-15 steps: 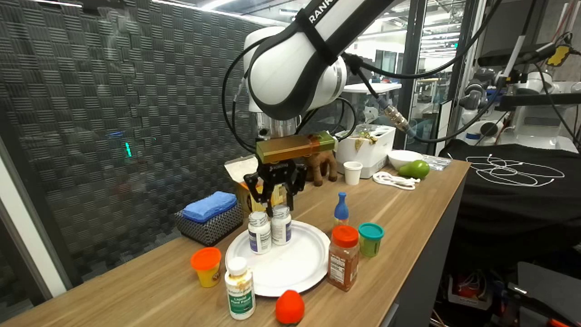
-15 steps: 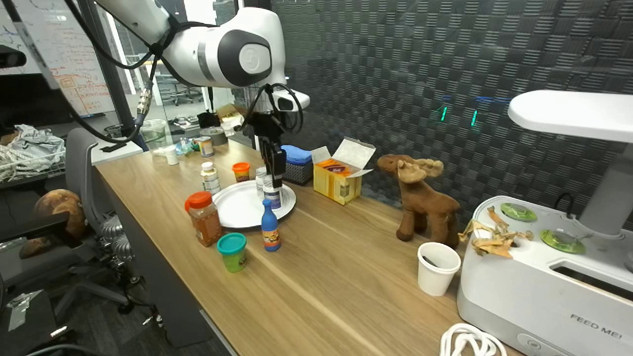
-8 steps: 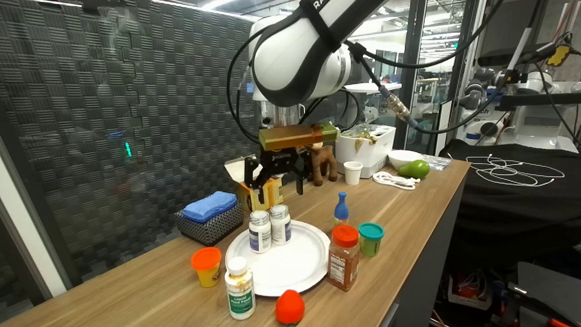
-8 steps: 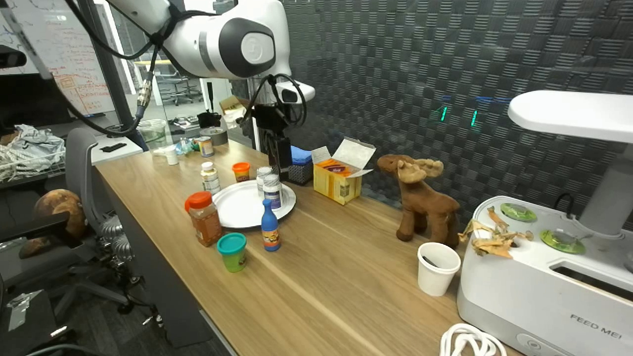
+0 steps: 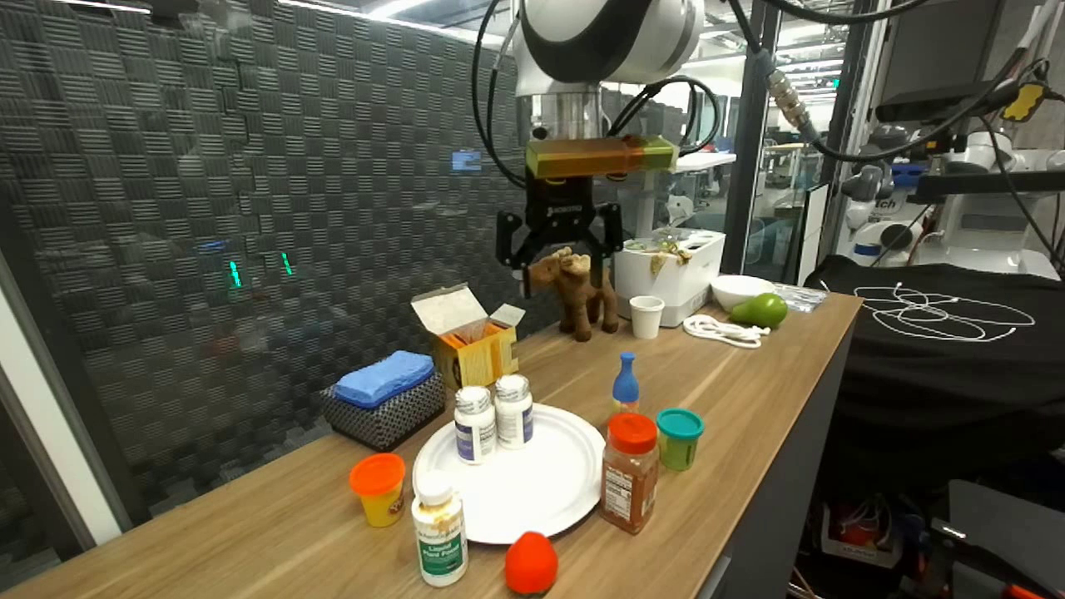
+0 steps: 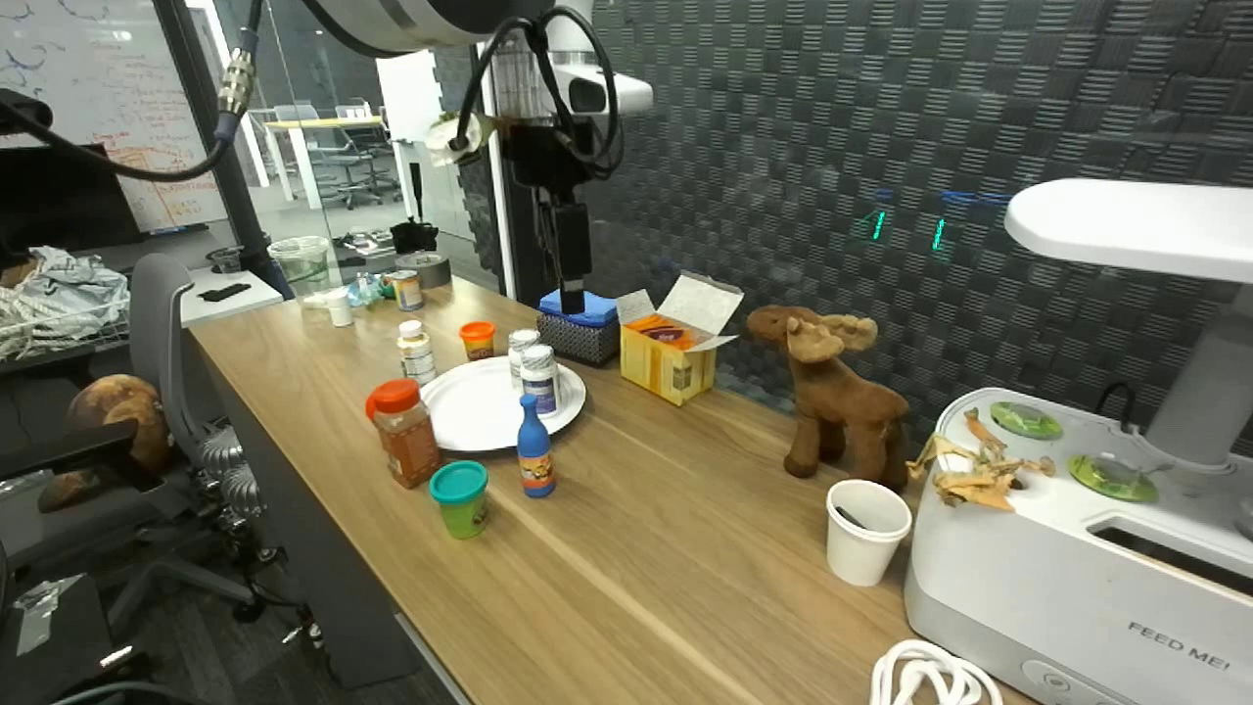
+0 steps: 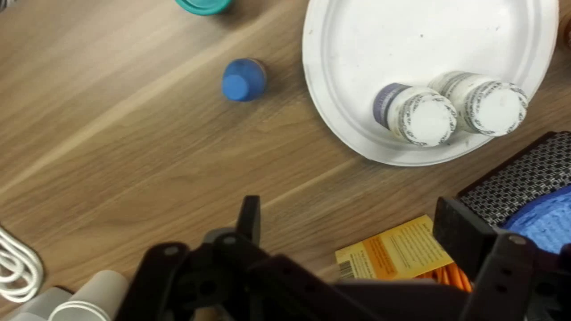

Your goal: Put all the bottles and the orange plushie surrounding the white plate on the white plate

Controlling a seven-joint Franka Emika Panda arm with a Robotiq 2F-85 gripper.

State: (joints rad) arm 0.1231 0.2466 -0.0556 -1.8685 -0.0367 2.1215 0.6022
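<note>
Pincer: rising up and away since a moment ago, leaving two white bottles below; its jaws are standing wide apart, holding nothing.
White plate: carrying those two upright, close together near its rim.
White bottles: we are apparently finishing this placing step.
Blue bottle: standing near the plate.
Red-lidded bottle, plant-food bottle, orange plushie: waiting around the plate.
Yellow box: holding orange packets.
Woven basket: carrying blue cloth.
</note>
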